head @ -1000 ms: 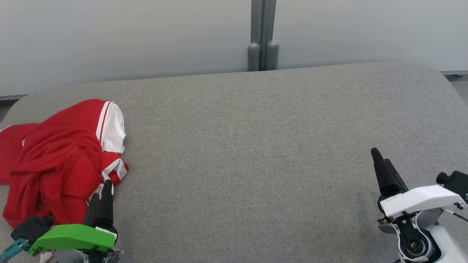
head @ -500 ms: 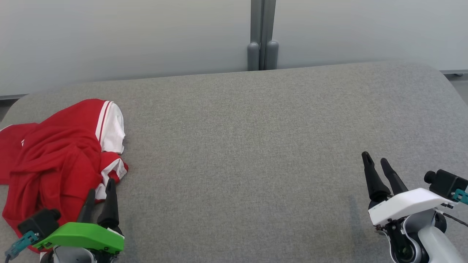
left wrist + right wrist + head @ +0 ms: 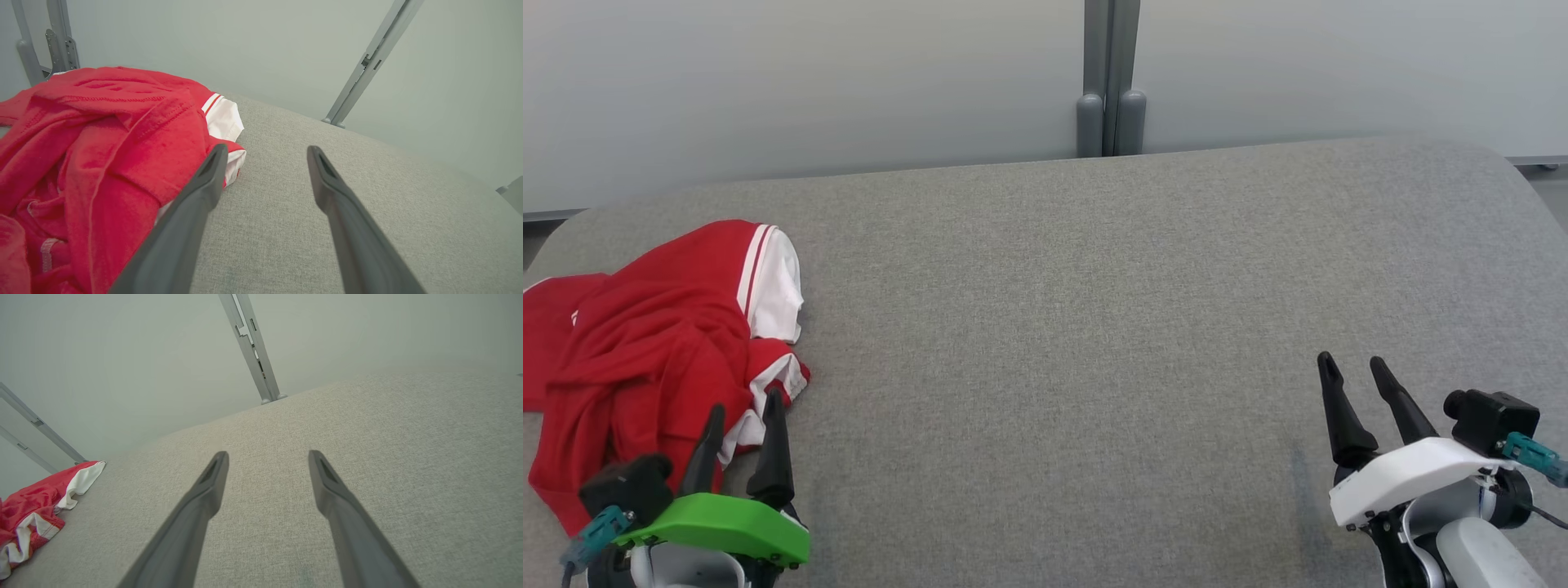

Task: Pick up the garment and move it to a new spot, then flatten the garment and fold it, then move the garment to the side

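Red cloth with white trim, the garment (image 3: pixel 645 359), is lying crumpled at the far left of the grey padded surface (image 3: pixel 1054 327) in the head view, part of it running past the picture's left edge. The left gripper (image 3: pixel 746 402) is hovering at the heap's near right corner, its fingers spread apart and holding nothing. The right gripper (image 3: pixel 1352 359) is hanging well apart at the lower right, its fingers also parted and empty over bare padding.

Along the left wrist view, one finger is overlapping the heap's edge near a white cuff while the other is pointing at bare grey. Whether either is touching cloth, I cannot tell.

Along the right wrist view, the garment is showing small at the lower left, well away from that gripper's parted fingers.

Closing from here is probably risking a pinch on one thin outer layer. The cloth could then be slipping free or trailing unevenly during the lift. Pressing down too far could also be catching the padded cover along with it.
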